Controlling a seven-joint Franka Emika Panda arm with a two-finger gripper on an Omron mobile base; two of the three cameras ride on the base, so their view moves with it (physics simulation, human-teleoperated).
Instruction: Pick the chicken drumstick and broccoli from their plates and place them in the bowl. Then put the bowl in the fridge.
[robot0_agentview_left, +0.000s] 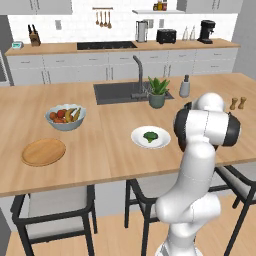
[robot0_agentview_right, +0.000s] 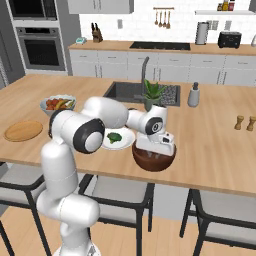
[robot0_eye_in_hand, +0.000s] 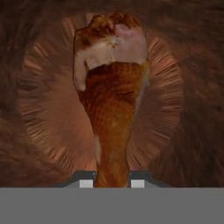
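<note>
Holding the chicken drumstick (robot0_eye_in_hand: 111, 87) by its thin bone end, the pincer (robot0_eye_in_hand: 112, 183) hangs inside the dark wooden bowl (robot0_agentview_right: 154, 161), meaty end pointing out sideways. Best to open low and centred, then lift straight; broccoli (robot0_agentview_right: 114, 136) waits on the white plate (robot0_agentview_right: 127, 141) beside the pincer.

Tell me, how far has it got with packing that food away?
Done so far: the wooden plate lies bare, its drumstick lifted off. In hand: the gripper holds the drumstick by its thin end, hanging over the inside of the brown bowl, not yet let go. Left: the broccoli sits on the white plate and must go in too; then the bowl goes to the fridge.
</note>
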